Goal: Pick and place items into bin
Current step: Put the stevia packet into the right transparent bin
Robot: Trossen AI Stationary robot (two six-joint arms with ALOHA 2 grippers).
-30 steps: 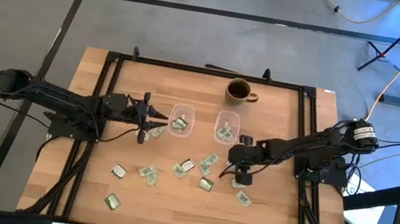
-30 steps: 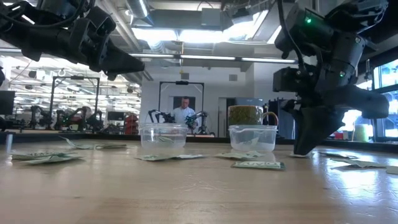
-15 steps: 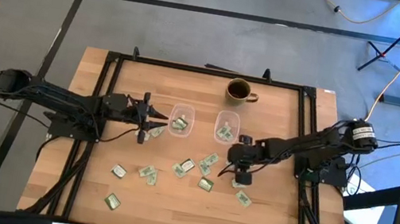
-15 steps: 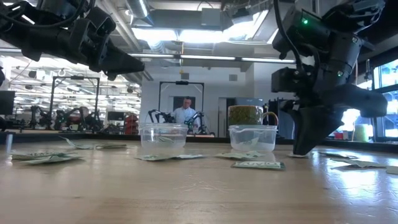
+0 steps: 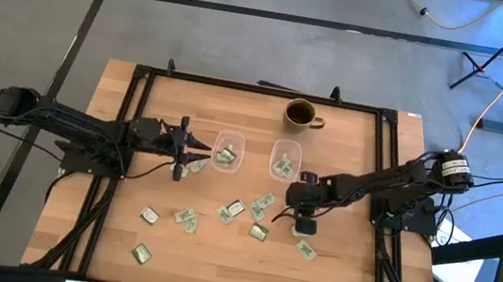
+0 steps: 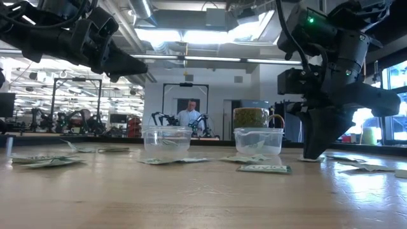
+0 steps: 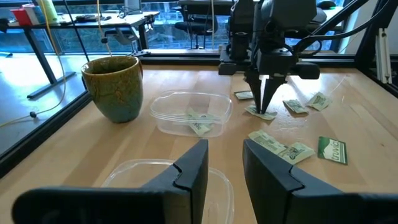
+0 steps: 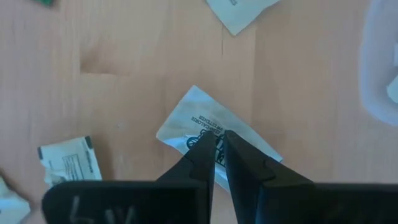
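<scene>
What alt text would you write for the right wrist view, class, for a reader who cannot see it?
The right gripper points straight down at the wooden table, its dark fingers nearly closed on a white printed packet. Other packets lie nearby: one beside it, another farther off.

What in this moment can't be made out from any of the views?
- Whether the right gripper has actually pinched the packet: right wrist view, the fingertips cover the contact.
- Packet count in the two clear bins: high view too small; low view, walls blur the contents.
- What the brown mug holds: high view shows only a dark inside.
</scene>
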